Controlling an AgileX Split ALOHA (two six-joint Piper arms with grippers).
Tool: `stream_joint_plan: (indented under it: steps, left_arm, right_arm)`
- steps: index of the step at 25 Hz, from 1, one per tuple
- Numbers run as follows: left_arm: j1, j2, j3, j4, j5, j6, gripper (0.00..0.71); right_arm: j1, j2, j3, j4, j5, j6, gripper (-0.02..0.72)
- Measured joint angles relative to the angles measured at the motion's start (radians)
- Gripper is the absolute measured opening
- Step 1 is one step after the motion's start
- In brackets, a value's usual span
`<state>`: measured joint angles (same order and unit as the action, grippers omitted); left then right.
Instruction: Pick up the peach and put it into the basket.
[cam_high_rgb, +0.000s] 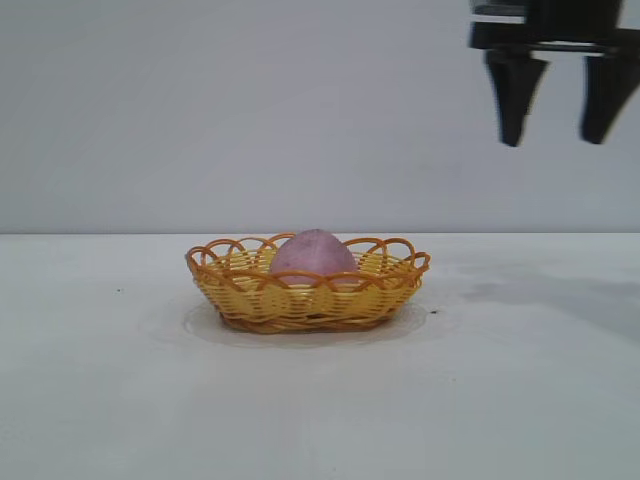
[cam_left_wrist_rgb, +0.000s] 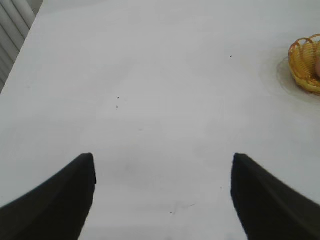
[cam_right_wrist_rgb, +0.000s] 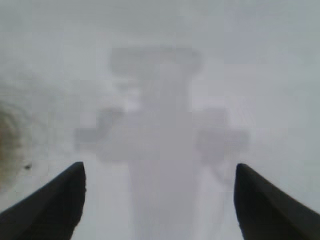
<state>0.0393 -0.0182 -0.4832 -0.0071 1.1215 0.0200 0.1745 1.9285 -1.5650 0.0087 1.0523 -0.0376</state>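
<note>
Peach (cam_high_rgb: 314, 257) sits inside basket (cam_high_rgb: 300, 298), middle of table (cam_high_rgb: 100, 400). My right gripper (cam_high_rgb: 553, 122) hangs high at 2 o'clock from basket, fingers spread, holding nothing. My left gripper (cam_left_wrist_rgb: 162, 197) spread too, over bare table.

Peach (cam_high_rgb: 313, 256) bottom hidden — behind basket (cam_high_rgb: 306, 297) rim.

Right gripper (cam_high_rgb: 558, 128) aloft, fingers (cam_high_rgb: 514, 95) apart.

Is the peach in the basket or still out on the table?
In. The peach sits inside the basket, its top above the rim.
</note>
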Motion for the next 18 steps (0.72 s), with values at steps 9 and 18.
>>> stream_joint_plan:
  steps: [9,18]
  left_arm:
    - [0.0,0.0,0.0,0.0,0.0,0.0,0.497]
    - [0.0,0.0,0.0,0.0,0.0,0.0,0.497]
  right_arm:
    - [-0.128,-0.008,0.0,-0.002,0.075,0.002,0.529]
    - [-0.128,-0.186,0.0,0.014,0.166,0.004,0.529]
